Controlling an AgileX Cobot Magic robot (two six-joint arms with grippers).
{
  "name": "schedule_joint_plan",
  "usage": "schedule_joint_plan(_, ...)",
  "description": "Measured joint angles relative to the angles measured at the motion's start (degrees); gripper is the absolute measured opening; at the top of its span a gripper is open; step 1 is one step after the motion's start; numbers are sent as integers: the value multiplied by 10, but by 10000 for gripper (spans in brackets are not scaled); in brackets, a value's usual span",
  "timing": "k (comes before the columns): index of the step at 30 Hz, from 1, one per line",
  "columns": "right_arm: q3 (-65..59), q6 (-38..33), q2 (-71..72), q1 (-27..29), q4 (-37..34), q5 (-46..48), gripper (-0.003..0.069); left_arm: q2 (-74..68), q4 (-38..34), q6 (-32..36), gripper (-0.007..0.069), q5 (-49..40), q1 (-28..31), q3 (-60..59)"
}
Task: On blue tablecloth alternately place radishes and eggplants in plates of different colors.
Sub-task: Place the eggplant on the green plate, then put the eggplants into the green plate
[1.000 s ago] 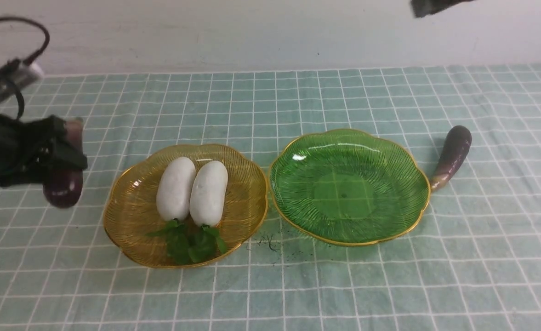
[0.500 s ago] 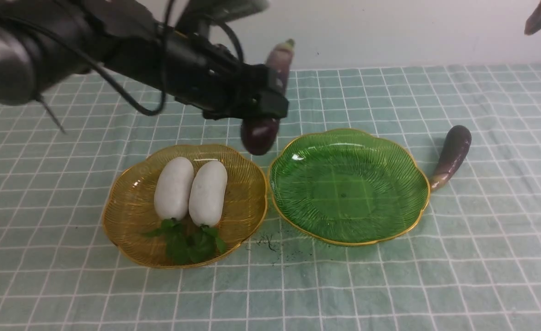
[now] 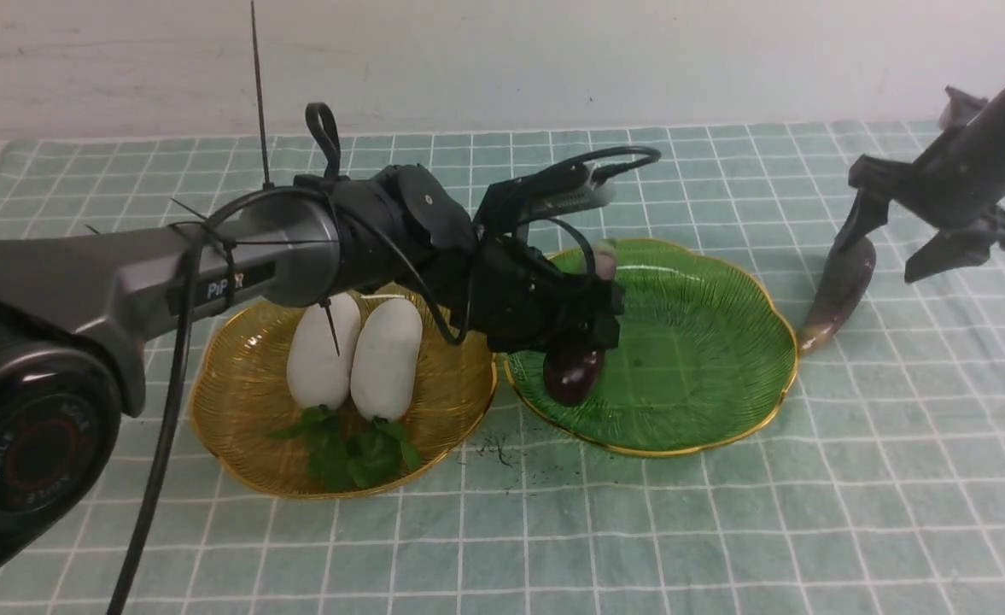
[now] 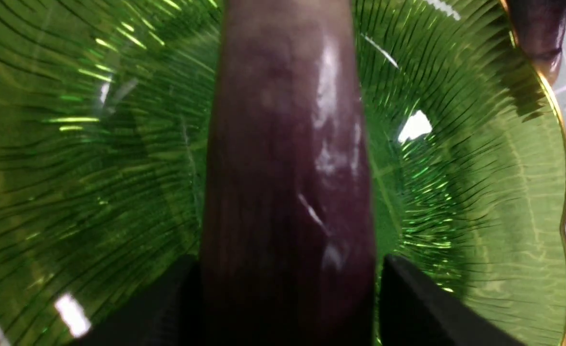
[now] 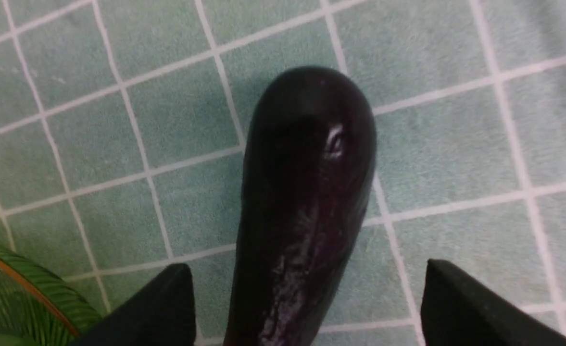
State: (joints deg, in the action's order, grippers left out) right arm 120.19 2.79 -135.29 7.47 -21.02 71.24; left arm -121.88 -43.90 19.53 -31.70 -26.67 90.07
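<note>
- Front view: our left gripper hangs over the green plate with the left eggplant between its fingers. The eggplant's long axis stands steep, with the dark rounded end down at the plate's near-left part and the pale tip up and away.
- Front view: our right gripper straddles the right eggplant, jaws spread wide. This eggplant lies on the blue tablecloth just beside the green plate's right rim. Its narrow pale tip points at the rim and its fat dark end points far-right.
- Front view: the radishes lie side by side in the amber plate, long axes near to far, leaves toward the near edge.
- Left wrist view: the left eggplant runs straight out from the left gripper across the green plate. The fingers sit close on both sides, but we cannot tell whether they press it.
- Right wrist view: the right eggplant lies lengthwise between the fingers of the right gripper. They stand well clear of it and grip nothing.
</note>
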Motion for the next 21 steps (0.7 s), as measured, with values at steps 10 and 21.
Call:
schedule_joint_plan(10, 2, -24, -44, 0, -22, -7, 468, 26, -3, -41, 542, -80, 20, 2)
schedule_joint_plan(21, 11, -19, 92, 8, -30, -5, 349, 243, 115, -45, -2, -238, 127, 2)
